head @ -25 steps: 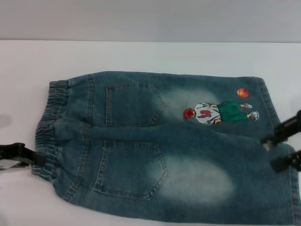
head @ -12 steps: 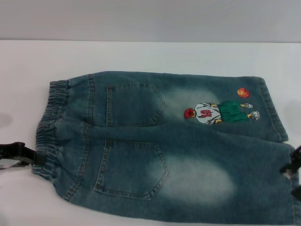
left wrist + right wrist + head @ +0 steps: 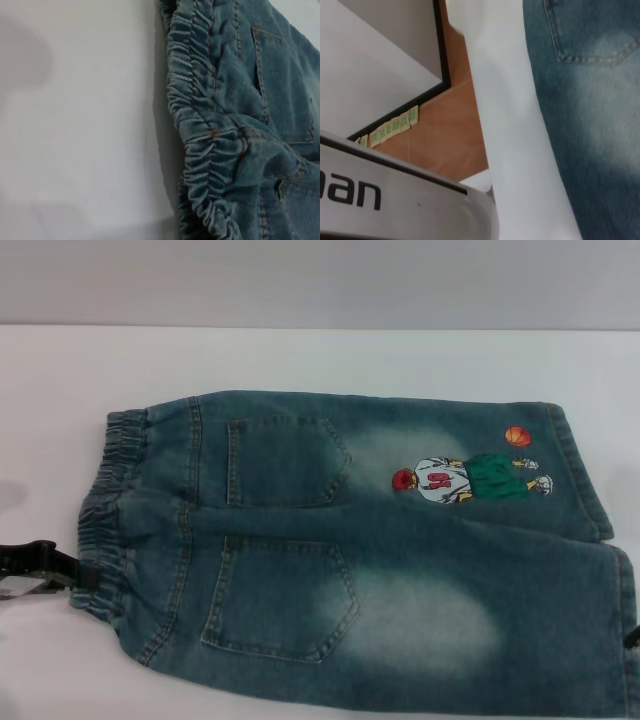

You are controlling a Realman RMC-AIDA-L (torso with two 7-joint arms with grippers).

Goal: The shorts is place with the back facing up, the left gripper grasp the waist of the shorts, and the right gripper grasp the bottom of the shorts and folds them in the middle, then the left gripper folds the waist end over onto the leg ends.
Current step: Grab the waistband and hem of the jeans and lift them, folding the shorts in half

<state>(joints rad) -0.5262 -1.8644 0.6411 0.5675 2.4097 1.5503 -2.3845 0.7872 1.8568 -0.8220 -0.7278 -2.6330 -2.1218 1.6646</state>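
Note:
The shorts (image 3: pixel 350 550) lie flat on the white table (image 3: pixel 300 360), back up, both back pockets showing. The waist of the shorts (image 3: pixel 105 500) is the puckered band at the left, seen close in the left wrist view (image 3: pixel 200 125). The leg ends (image 3: pixel 600 540) point right, next to the embroidered player (image 3: pixel 470 480). My left gripper (image 3: pixel 60 570) sits low at the left edge, against the near corner of the waistband. Only a dark sliver of my right gripper (image 3: pixel 633 636) shows at the right edge, beside the near leg hem. The right wrist view shows denim (image 3: pixel 590 100) with a pocket corner.
In the right wrist view the table's white edge (image 3: pixel 505 125) drops to a brown floor (image 3: pixel 445 135), with the robot's white body (image 3: pixel 395 210) near it. A grey wall runs behind the table.
My right gripper has drawn back from the leg hems toward the right and near edge, almost leaving the head view. The left gripper and the shorts have barely moved.

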